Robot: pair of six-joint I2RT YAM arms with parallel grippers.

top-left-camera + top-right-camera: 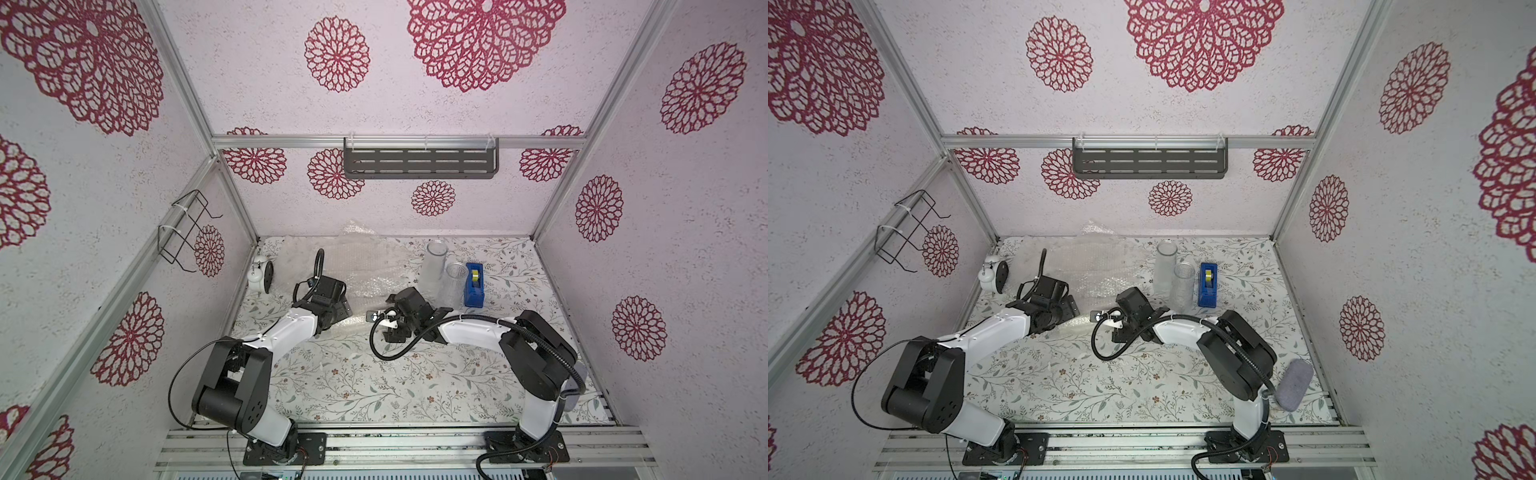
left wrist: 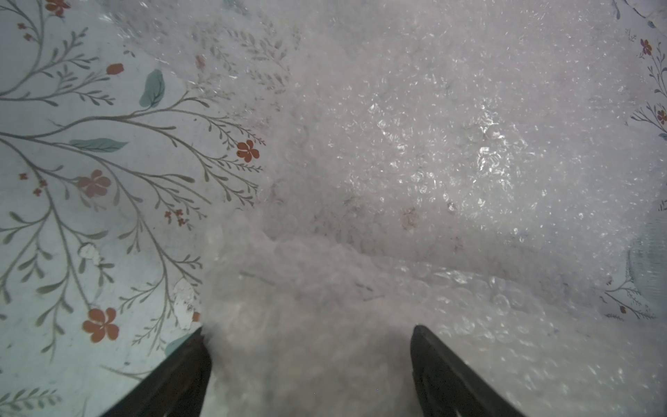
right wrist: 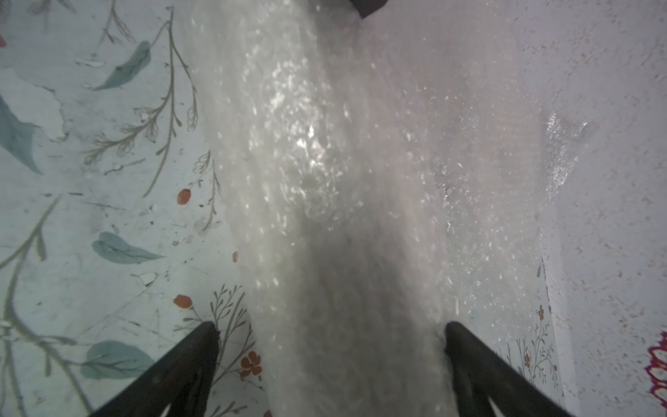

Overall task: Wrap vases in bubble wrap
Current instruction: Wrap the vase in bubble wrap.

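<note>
Both claws are set at one bubble-wrap roll [image 3: 343, 216], which lies flat on the floral table cover [image 3: 90, 216]. Right claw [image 3: 329, 323]: the jaws are spread to their widest and nothing is gripped. The roll runs straight out between them, with one finger touching its edge and the other standing clear over bare cover. Left claw [image 2: 308, 328]: the jaws are likewise held wide and closed on nothing. An end of the roll is seen between them, and loose bubble wrap sheets [image 2: 451, 126] are spread ahead. (What is inside the roll cannot be made out through the layers; no white ribbed vase is seen bare anywhere.) The straddling pose, apparently one claw at each end, is judged to be a guard against the roll springing open or rolling away. Two vases stand unwrapped beyond the right claw: the frosted glass cylinder [image 1: 432, 266] and the clear ribbed glass [image 1: 456, 286], upright and close together. The blue tape dispenser [image 1: 473, 284] is placed just beside them, presumably within that claw's reach for sealing. The roll is judged not yet taped.
</note>
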